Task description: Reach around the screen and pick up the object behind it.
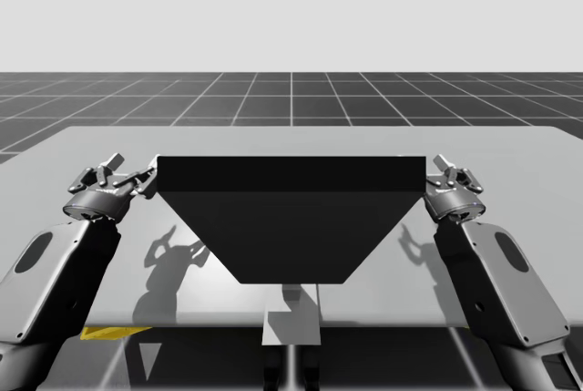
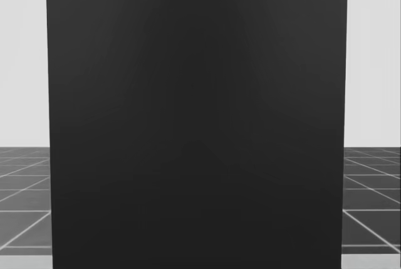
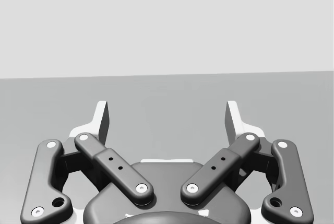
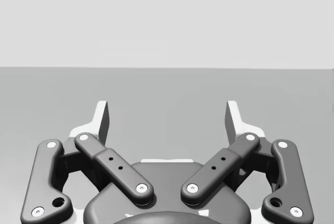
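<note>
Two arms up from the near edge of a grey table [image 1: 528, 181], seen from above. Holds the left gripper [image 1: 130, 170] at far left, just beside the top left corner of a black screen [image 1: 291, 218], fingers spread, nothing between them. Shows the same in the left wrist view: fingers [image 3: 102, 122] well apart over bare grey table, clamped on nothing. Stands upright at mid-table, between the two grippers, that screen, broad along its top edge and narrowing toward the near side as seen from above. Blocks the head view almost edge to edge with the same flat black screen [image 2: 197, 125], grid floor [image 2: 373, 187] at either side. Hides the object behind the screen; cannot tell where it lies. Holds the right gripper [image 1: 453, 169] at far right, just beside the screen's top right corner; touching or apart, cannot tell. Shows in the right wrist view fingers [image 4: 232, 122] equally wide apart, grey table ahead, nothing gripped.
</note>
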`<state>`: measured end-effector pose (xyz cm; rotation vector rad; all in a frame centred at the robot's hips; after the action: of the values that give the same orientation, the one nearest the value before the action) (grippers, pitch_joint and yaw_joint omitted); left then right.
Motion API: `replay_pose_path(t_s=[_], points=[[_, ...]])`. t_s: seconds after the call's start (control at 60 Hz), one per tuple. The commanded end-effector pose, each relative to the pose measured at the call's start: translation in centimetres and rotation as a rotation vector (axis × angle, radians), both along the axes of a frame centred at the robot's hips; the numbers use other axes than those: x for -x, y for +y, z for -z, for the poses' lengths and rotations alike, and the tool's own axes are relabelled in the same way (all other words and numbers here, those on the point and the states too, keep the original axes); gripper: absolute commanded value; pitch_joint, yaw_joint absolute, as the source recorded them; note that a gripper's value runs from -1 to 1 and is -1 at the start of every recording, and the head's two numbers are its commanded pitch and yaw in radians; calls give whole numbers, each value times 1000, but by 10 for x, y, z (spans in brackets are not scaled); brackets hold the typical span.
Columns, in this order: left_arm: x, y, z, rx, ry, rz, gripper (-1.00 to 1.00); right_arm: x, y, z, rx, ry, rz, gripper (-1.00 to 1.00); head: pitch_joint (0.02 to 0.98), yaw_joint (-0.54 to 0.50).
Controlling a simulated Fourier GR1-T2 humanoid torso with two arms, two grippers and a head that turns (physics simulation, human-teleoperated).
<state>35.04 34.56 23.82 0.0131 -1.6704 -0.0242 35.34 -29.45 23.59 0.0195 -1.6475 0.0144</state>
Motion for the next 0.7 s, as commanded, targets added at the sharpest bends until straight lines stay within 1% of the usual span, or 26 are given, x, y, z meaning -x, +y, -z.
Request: replay_pose_path(t_s=[0.017,0.033,0.067,0.1,0.117,0.133,0.167,0.2,0.233,0.25,0.3,0.317,0.367,0.383,0.4,0.433,0.45,0.5,0.517,0.533,0.567,0.6,0.617,0.633,0.667,0.7], points=[[-1,0,0,-1,0,0,-1000,2,2,1,25,-12,45,-1000,46,-10],[-1,0,0,-1,0,0,-1000,2,2,1,17,-7,17,-1000,46,-10],[-1,0,0,-1,1,2,-1000,3,4,-1,6,-9,1,-1000,46,-10],[-1,0,0,-1,1,5,-1000,4,5,-2,-10,-9,-41,-1000,47,-10],[0,1,-1,3,8,26,-1000,5,6,-3,-4,-10,-74,-1000,47,-10],[1,2,-1,2,12,37,-1000,6,6,-3,-2,-7,-84,-1000,47,-10],[1,2,-2,-7,21,65,-1000,7,6,-4,-8,5,-120,-1000,48,-10],[2,3,-1,-18,40,112,-1000,8,5,-6,-9,4,-158,-1000,47,-11],[3,3,-1,-29,49,154,-1000,10,5,-7,-24,6,-182,-1000,47,-12],[4,3,-1,-35,59,188,-1000,11,6,-8,-24,6,-202,-1000,47,-12],[6,2,-2,-47,71,239,-1000,13,6,-8,-21,3,-246,-1000,47,-11],[8,1,-2,-47,80,281,-1000,15,8,-9,-30,3,-284,-1000,48,-11],[11,-1,-2,-55,89,332,-1000,18,10,-10,-33,5,-328,-1000,49,-10],[13,-2,-2,-61,97,366,-1000,19,11,-10,-35,8,-362,-1000,49,-10],[14,-3,-2,-73,101,396,-1000,22,13,-10,-31,8,-398,-1000,49,-10],[16,-4,-2,-81,108,423,-1000,24,14,-10,-27,5,-431,-1000,48,-11],[18,-5,-2,-88,110,449,-1000,26,16,-11,-21,3,-464,-1000,48,-11],[20,-7,-3,-89,113,487,-1000,30,18,-12,-14,5,-510,-1000,48,-12],[23,-9,-3,-97,116,533,-1000,33,20,-12,-8,-5,-552,-1000,49,-13],[24,-9,-3,-101,118,551,-1000,35,21,-13,-5,-7,-567,-1000,49,-13],[26,-10,-3,-111,118,577,-1000,38,22,-13,-11,-5,-607,-1000,50,-13],[31,-11,-3,-132,122,635,-1000,43,24,-14,-21,-6,-675,-1000,50,-13],[32,-12,-3,-137,124,653,-1000,44,25,-14,-25,-3,-693,-1000,51,-14],[34,-12,-3,-143,120,681,-1000,47,26,-15,-23,-1,-726,-1000,51,-14],[36,-13,-4,-139,118,705,-1000,49,27,-15,-23,12,-765,-1000,51,-15],[41,-14,-4,-130,121,761,-1000,53,29,-14,-11,18,-816,-1000,51,-16]])
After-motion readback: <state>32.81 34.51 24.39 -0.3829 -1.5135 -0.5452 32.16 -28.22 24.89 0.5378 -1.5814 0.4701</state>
